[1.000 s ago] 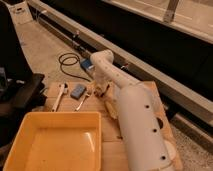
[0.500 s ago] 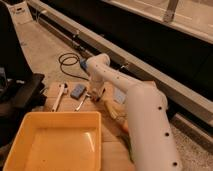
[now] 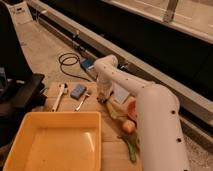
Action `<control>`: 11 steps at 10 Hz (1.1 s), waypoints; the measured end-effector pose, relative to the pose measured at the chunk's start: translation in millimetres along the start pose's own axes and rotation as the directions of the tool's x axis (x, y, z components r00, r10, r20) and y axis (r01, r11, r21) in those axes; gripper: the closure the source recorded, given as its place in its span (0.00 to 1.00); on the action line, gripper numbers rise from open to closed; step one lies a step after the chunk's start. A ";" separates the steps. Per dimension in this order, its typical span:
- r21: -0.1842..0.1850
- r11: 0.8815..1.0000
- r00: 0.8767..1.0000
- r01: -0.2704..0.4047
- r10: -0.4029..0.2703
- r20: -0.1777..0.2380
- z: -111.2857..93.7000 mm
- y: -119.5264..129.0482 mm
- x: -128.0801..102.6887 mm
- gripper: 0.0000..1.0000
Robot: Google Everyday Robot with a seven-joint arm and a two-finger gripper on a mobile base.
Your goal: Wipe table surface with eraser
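Tool (image 3: pixel 104 96) closed, low over far tabletop (image 3: pixel 111 135) edge beside blue-grey pad (image 3: pixel 78 91); whether it holds anything cannot be seen, eraser not identifiable and likely hidden beneath it; judged a light, stiff block, best pinched across long sides.

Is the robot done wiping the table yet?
Not yet, it seems. The gripper is shut and down at the table surface near the pale blue cloth, but I can't see the eraser in it. No wiped patch shows. The blue-grey pad and yellow tub sit nearby, so wiping looks left to do.
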 end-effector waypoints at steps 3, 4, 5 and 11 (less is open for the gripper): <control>-0.014 0.999 0.998 0.042 -0.042 -0.037 -4.3 -21.9 23.1 0.98; -0.018 0.998 0.997 0.065 -0.065 -0.045 -4.4 -34.2 23.3 0.98; -0.017 0.995 0.994 0.094 -0.095 -0.047 -3.6 -49.4 17.0 0.98; 0.011 0.988 0.988 0.156 -0.156 -0.001 4.2 -55.5 -25.4 0.98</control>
